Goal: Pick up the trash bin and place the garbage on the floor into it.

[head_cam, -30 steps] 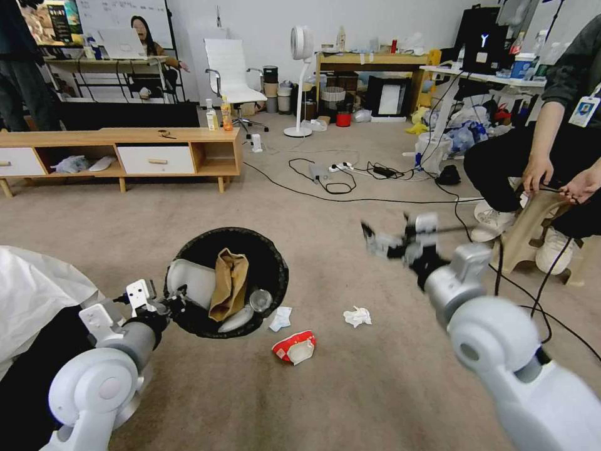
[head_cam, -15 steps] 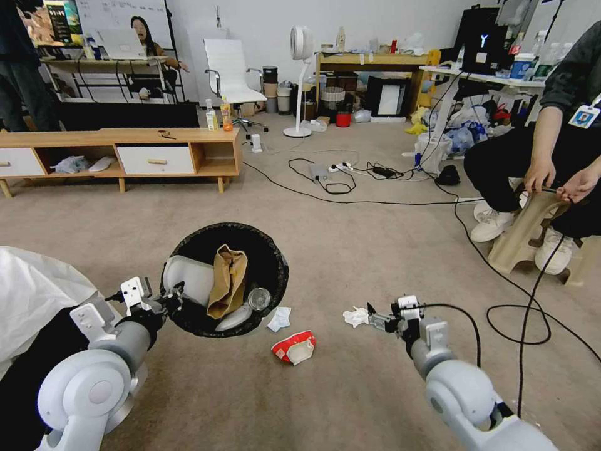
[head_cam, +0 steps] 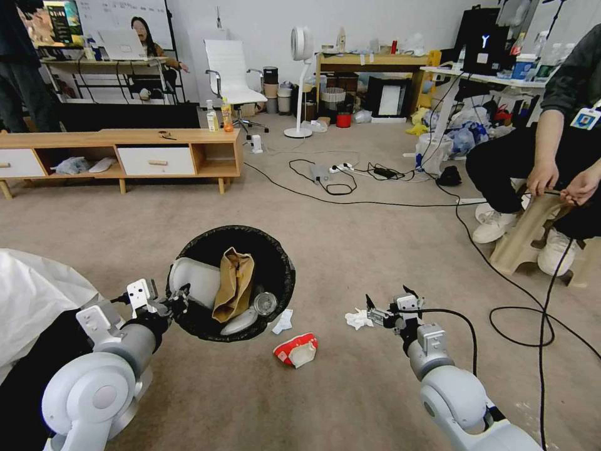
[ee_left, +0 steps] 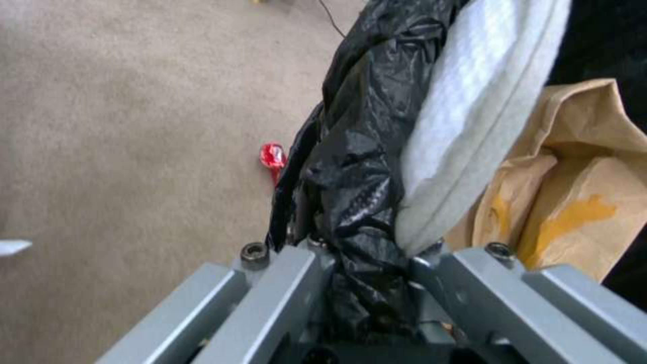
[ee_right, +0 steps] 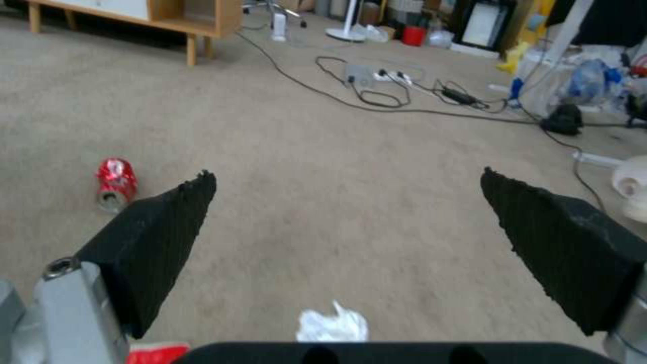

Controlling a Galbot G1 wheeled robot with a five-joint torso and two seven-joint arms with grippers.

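My open right gripper (head_cam: 385, 305) hovers at a tissue (head_cam: 358, 318).
My left gripper (head_cam: 177, 299) clamps the bin (head_cam: 275, 250); its thin liner may slip.

light: even, bright indoor | shadows: soft, faint on floor (head_cam: 350, 388) | head view: edges bowed (wide lens) | wrist views: softly blurred

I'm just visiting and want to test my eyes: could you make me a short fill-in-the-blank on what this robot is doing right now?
1. The left pincer is shut on the rim of the ___, which has a black liner.
2. The right pincer is ___, low over a crumpled white tissue.
3. The red-and-white noodle cup lies on the ___.

Missing words: trash bin; open; floor
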